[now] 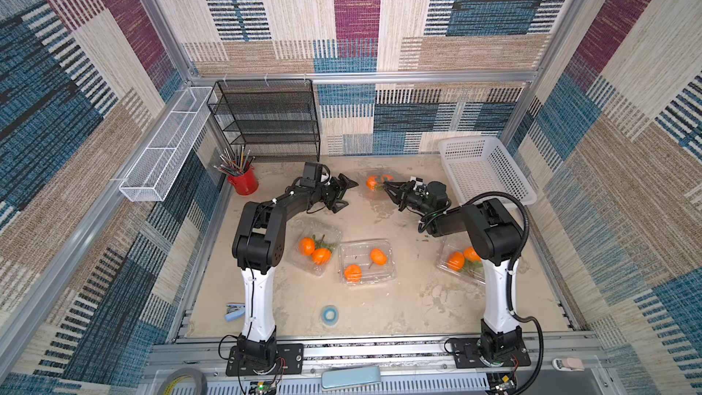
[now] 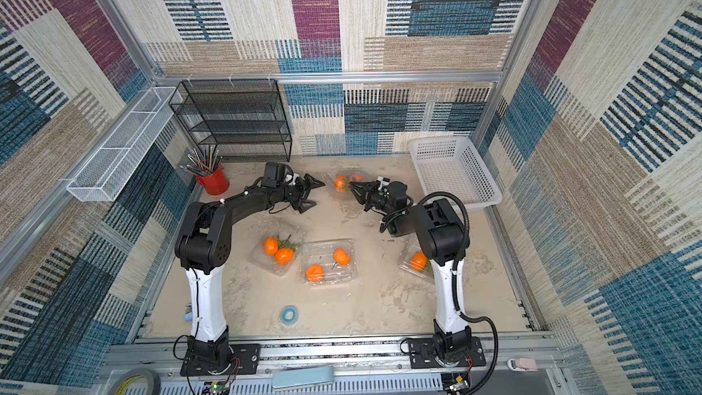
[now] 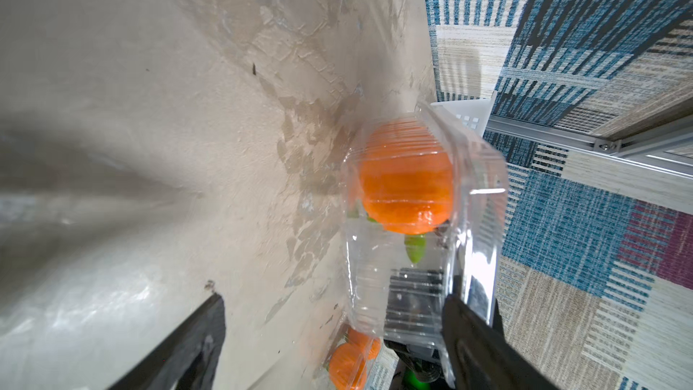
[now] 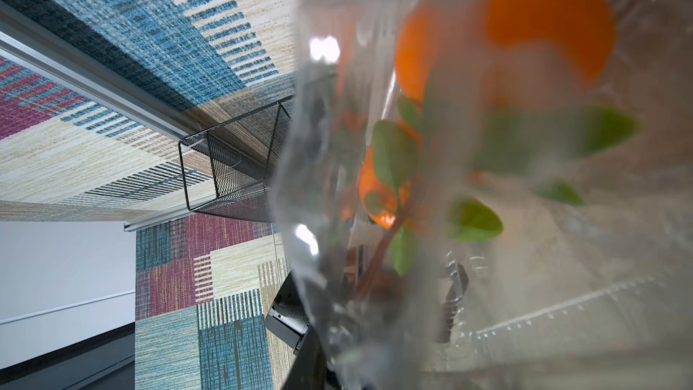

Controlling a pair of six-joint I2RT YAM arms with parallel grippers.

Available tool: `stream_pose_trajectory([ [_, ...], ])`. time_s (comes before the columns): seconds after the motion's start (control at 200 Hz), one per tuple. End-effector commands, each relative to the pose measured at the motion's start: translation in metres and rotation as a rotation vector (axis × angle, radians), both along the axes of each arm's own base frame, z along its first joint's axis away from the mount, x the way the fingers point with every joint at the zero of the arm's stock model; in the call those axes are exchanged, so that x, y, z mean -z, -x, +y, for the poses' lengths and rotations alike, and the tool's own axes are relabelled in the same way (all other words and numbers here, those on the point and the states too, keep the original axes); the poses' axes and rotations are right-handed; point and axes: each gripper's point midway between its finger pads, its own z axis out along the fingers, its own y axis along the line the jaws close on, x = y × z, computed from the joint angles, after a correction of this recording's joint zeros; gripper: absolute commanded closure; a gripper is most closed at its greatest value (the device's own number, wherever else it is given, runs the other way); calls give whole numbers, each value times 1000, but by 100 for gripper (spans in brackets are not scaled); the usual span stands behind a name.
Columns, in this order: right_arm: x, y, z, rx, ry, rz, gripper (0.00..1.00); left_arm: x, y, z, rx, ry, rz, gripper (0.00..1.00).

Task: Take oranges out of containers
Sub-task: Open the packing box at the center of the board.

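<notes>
Fingers [image 1: 393, 188] of the right gripper [image 1: 386, 184] pinch the rim of a clear clamshell [image 1: 374, 196] holding two oranges [image 1: 373, 182] at twelve o'clock on the bench [image 1: 399, 298], while the left gripper [image 1: 351, 194] stands spread; the thin plastic looks light, flimsy and slippery, so the lid's lip seems the best hold.

You can barely trace the far container [image 1: 376, 196] in both top views; only its oranges [image 1: 373, 182] stand out. Your right arm [image 1: 494, 237] covers part of the near-right container [image 1: 442, 269], leaving one orange [image 2: 418, 261] showing in a top view. In the right wrist view, the far container's plastic blurs the oranges and leaves [image 4: 474, 221], and the fingers [image 4: 455, 294] of the right gripper [image 4: 382, 309] are dark smears. In the left wrist view, the left gripper [image 3: 335, 294] runs off the frame.
</notes>
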Motion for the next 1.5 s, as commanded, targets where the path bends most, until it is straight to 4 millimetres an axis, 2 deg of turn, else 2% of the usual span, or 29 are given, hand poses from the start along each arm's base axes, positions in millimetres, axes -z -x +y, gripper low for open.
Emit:
stream_pose_trajectory([
  [0.0,-5,2,0,-5,-12,-7,82,-6,-10,-6,-37,68,-16,10],
  [0.165,-5,4,1,-11,-8,-7,81,-5,-12,-12,-40,92,-15,10],
  [0.351,4,8,1,-8,13,10,81,-6,-12,-16,-30,105,-22,10],
  [0.566,4,7,3,-12,0,11,81,2,-8,-16,-38,110,-3,10],
  [0.856,5,0,2,-4,-4,15,82,-6,-7,-17,-41,142,-20,10],
  [1.227,17,-3,-3,10,13,38,82,-4,-5,-16,-48,162,-26,10],
  [1.493,14,-4,-2,6,21,27,82,0,-6,-16,-53,168,-24,11],
])
